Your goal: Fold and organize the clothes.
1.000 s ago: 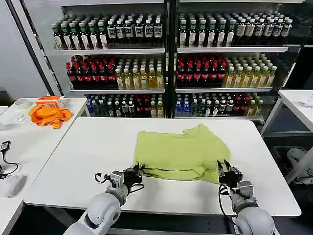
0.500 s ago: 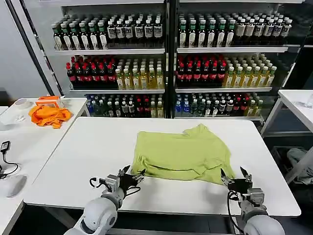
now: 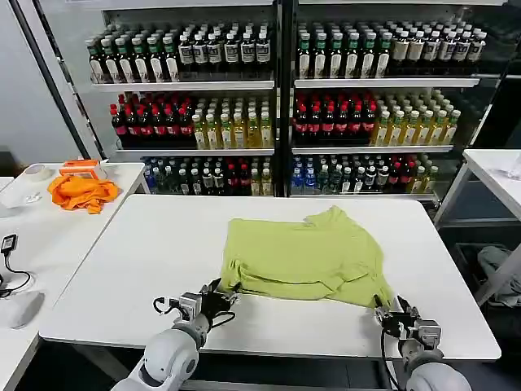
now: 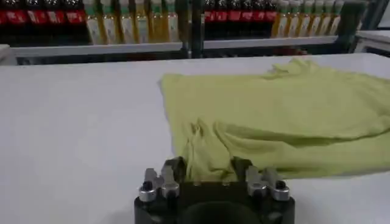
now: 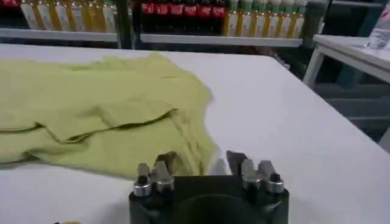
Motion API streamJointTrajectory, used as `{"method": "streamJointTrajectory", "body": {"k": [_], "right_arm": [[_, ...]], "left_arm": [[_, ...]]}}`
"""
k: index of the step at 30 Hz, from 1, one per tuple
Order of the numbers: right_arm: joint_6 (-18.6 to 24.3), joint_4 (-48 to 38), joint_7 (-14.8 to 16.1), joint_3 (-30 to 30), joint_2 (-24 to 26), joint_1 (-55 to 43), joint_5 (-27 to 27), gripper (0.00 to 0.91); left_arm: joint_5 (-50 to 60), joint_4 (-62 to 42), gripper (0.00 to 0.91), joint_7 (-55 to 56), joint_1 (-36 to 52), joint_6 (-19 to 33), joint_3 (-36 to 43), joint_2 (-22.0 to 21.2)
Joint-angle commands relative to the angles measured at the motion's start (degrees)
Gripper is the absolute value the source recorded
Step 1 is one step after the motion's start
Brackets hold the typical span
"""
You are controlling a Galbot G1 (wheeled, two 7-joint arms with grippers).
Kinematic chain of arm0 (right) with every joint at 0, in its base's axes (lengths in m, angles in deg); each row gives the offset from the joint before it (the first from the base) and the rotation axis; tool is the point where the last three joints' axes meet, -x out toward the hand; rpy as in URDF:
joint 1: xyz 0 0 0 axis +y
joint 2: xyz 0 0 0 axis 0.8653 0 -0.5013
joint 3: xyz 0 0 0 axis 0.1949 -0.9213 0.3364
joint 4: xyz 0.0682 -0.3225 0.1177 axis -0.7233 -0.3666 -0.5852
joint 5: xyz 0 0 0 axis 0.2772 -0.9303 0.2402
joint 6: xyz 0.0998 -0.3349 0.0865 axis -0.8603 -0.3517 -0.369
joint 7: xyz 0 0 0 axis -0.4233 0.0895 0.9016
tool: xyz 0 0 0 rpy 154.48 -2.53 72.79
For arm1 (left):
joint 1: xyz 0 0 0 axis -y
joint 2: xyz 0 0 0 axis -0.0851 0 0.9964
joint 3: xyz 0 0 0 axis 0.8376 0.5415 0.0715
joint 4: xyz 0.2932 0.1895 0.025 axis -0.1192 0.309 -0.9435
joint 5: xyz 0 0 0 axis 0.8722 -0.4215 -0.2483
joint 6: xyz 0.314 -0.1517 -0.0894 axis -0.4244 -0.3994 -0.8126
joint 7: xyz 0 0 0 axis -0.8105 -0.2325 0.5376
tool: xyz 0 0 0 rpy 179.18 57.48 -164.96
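The clothes are one light yellow-green T-shirt [image 3: 303, 257] lying partly folded in the middle of the white table [image 3: 146, 261], also seen as the shirt [image 4: 274, 115] and the shirt [image 5: 91, 115] in the wrist views. My left gripper [image 3: 215, 296] sits low at the shirt's near-left corner. Its jaws are closed, with the rumpled hem lying between them at the left gripper [image 4: 208, 169]. My right gripper [image 3: 396, 314] is at the near-right corner, close to the table's front edge. It is closed too, and the corner of the cloth lies between the jaws of the right gripper [image 5: 201, 161].
A bright orange cloth [image 3: 81, 191] and a tape roll [image 3: 37, 172] lie on a side table at the left. Shelves of bottles [image 3: 277, 106] stand behind the table. Another white table [image 3: 496, 167] is at the right. Bare tabletop surrounds the shirt.
Both grippers closed on the shirt's near edge. The right one has moved farthest back and out to the right; the shirt's near edge is still rumpled.
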Motion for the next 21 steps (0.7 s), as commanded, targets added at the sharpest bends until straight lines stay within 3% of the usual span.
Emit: {"method": "streamJointTrajectory", "body": {"k": [1, 12, 21], "right_arm": [[-0.72, -0.65, -0.12, -0.18, 0.04, 0.20, 0.94, 0.000], [-0.97, 3.93, -0.15, 1.87, 1.40, 3.41, 0.94, 0.000], [-0.93, 12.04, -0.30, 4.48, 2.01, 14.30, -0.63, 0.000]], "left_arm": [[-0.01, -0.75, 0.020, 0.03, 0.01, 0.12, -0.01, -0.08], [-2.65, 0.61, 0.020, -0.67, -0.96, 0.48, -0.56, 0.75], [-3.54, 10.84, 0.020, -0.58, -7.62, -0.25, -1.48, 2.36]]}}
